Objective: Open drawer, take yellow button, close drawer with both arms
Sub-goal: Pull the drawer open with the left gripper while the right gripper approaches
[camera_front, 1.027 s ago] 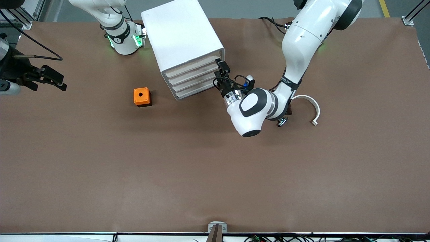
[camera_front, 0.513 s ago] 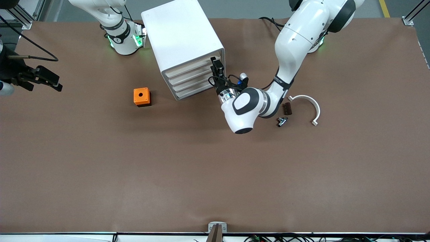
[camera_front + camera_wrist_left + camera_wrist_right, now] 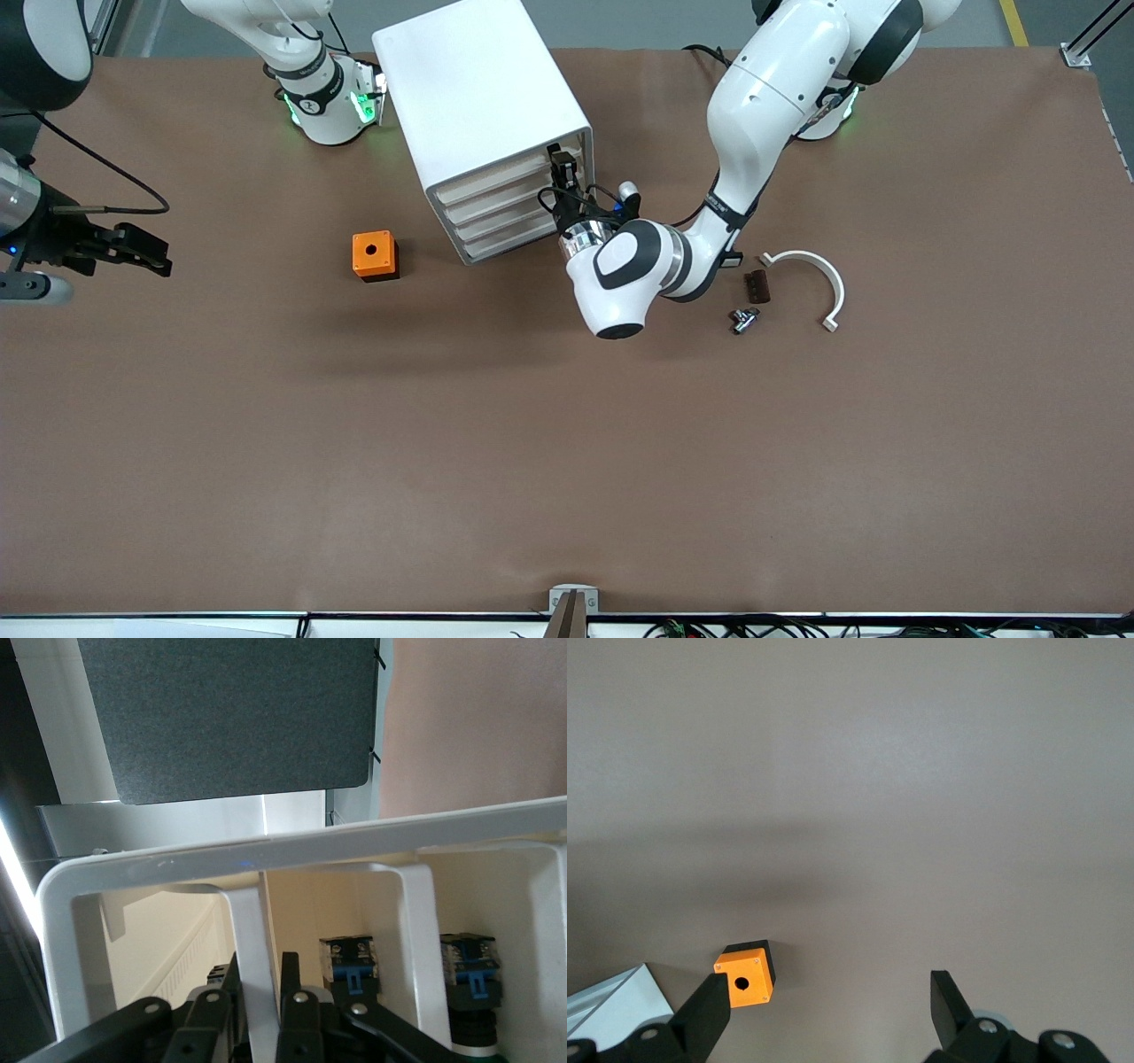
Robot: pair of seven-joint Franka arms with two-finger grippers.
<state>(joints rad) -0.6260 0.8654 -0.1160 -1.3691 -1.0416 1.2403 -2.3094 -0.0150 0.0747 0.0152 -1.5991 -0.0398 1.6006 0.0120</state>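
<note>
The white cabinet (image 3: pixel 478 89) stands near the robots' bases, its four drawers shut. My left gripper (image 3: pixel 560 174) is at the front of the uppermost drawer (image 3: pixel 496 178). In the left wrist view its black fingers (image 3: pixel 290 967) are closed on either side of a white upright bar (image 3: pixel 249 930) of that front. Two black parts with blue pieces (image 3: pixel 347 961) show through the front; no orange cap shows, so the button is hidden. My right gripper (image 3: pixel 152 252) is open and empty over the table at the right arm's end; its wrist view (image 3: pixel 831 992) shows it apart from everything.
An orange cube with a round hole (image 3: pixel 374 254) sits beside the cabinet, toward the right arm's end, and shows in the right wrist view (image 3: pixel 747 973). A white curved piece (image 3: pixel 819 275), a small dark block (image 3: pixel 756 285) and a small metal part (image 3: pixel 742 319) lie near the left arm.
My left arm has swung toward the cabinet, carrying its gripper from the cabinet's corner onto the top drawer's front. My right gripper has shifted slightly nearer the front camera.
</note>
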